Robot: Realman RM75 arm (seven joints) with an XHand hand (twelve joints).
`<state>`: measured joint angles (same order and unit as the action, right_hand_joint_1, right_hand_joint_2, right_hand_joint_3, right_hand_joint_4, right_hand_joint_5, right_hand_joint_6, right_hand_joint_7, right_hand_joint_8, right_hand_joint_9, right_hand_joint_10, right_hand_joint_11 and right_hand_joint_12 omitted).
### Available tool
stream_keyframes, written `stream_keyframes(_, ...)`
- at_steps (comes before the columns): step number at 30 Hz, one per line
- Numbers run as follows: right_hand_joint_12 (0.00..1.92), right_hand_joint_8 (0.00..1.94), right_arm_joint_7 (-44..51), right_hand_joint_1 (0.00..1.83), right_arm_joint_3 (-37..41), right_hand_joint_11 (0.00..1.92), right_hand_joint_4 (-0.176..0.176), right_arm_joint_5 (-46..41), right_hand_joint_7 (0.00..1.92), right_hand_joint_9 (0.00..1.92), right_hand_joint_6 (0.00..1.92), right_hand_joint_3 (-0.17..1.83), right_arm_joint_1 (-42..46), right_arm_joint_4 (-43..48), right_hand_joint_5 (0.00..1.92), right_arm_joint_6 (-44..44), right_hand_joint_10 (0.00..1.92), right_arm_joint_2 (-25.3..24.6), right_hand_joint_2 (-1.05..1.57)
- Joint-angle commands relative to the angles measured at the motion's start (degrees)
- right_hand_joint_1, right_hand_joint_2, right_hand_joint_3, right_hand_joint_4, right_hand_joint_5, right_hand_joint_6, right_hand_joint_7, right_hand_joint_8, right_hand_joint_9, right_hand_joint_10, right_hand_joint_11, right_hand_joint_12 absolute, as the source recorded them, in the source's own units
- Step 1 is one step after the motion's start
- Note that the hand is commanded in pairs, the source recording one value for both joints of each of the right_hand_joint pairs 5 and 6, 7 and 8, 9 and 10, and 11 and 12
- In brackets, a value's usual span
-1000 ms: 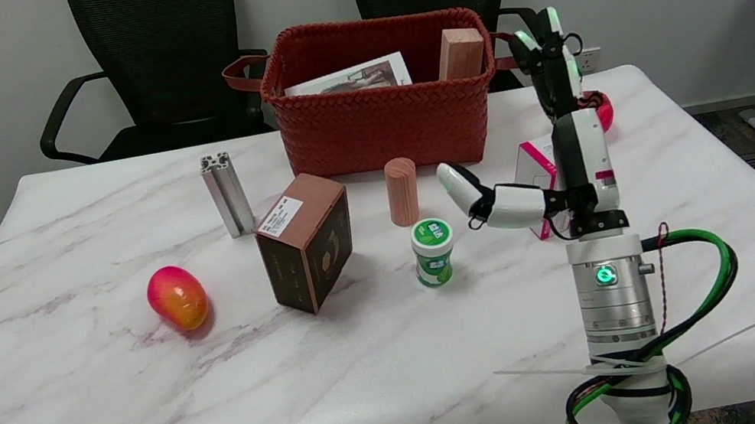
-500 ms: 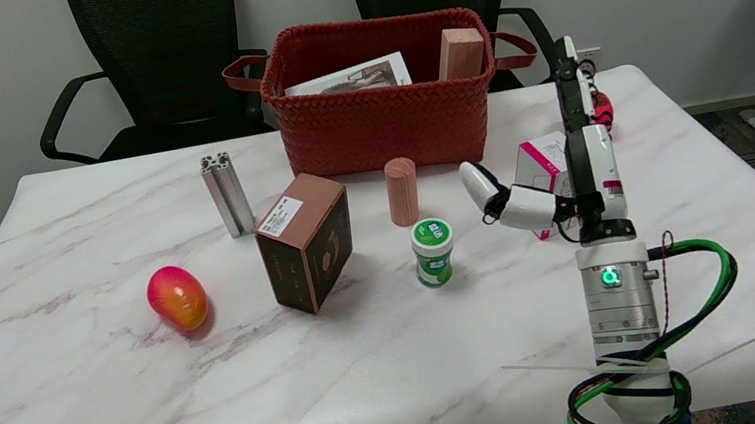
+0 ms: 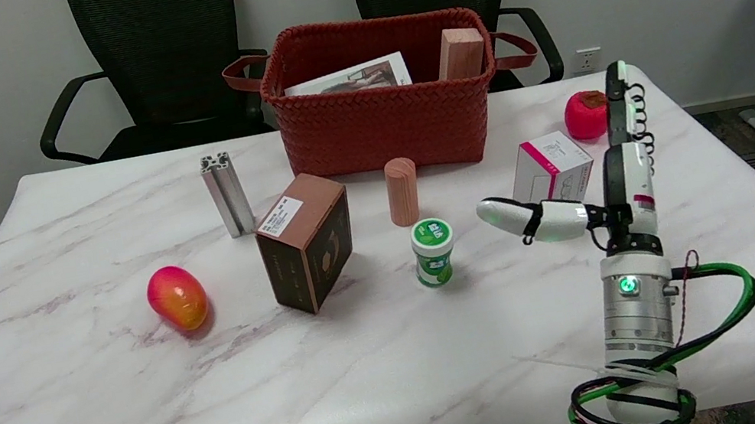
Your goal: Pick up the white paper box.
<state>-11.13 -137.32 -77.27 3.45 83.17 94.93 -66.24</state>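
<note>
White box [image 3: 551, 170]: one, on marble counter [image 3: 110, 414].
Right hand [image 3: 613, 182] just beside it, fingers [image 3: 623, 114] spread, empty; one brown box [image 3: 308, 251], one basket [image 3: 391, 120].

The paper box [image 3: 551, 170] stands right of the wooden cylinder [image 3: 402, 190], before the basket [image 3: 391, 128].

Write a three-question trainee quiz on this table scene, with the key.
1. True or false: the right hand grips the white paper box.
2. What stands directly in front of the wooden cylinder? A) mango B) green tub C) aluminium bar
3. Fill in: the wooden block sits inside the red ____.

Key: 1 false, the hand is open beside the box; 2 B, the green tub; 3 basket.
</note>
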Motion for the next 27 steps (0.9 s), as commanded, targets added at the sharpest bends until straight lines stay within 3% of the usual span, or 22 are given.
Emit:
stream_keyframes(1, 0.0, 0.0, 3.6, 1.05, 0.6, 0.0, 0.0, -8.1, 0.0, 0.0, 0.0, 0.23, 1.1, -0.2, 0.0, 5.1, 0.0, -1.7, -0.01)
stream_keyframes(7, 0.0, 0.0, 3.6, 1.02, 2.3, 0.0, 0.0, -11.6, 0.0, 0.0, 0.0, 0.02, 1.1, -0.7, 0.0, 4.2, 0.0, -1.7, -0.05)
stream_keyframes(27, 0.0, 0.0, 2.7, 0.95, 14.8, 0.0, 0.0, -19.9, 0.0, 0.0, 0.0, -0.01, 0.3, -2.5, 0.0, -10.8, 0.0, -2.3, -0.01)
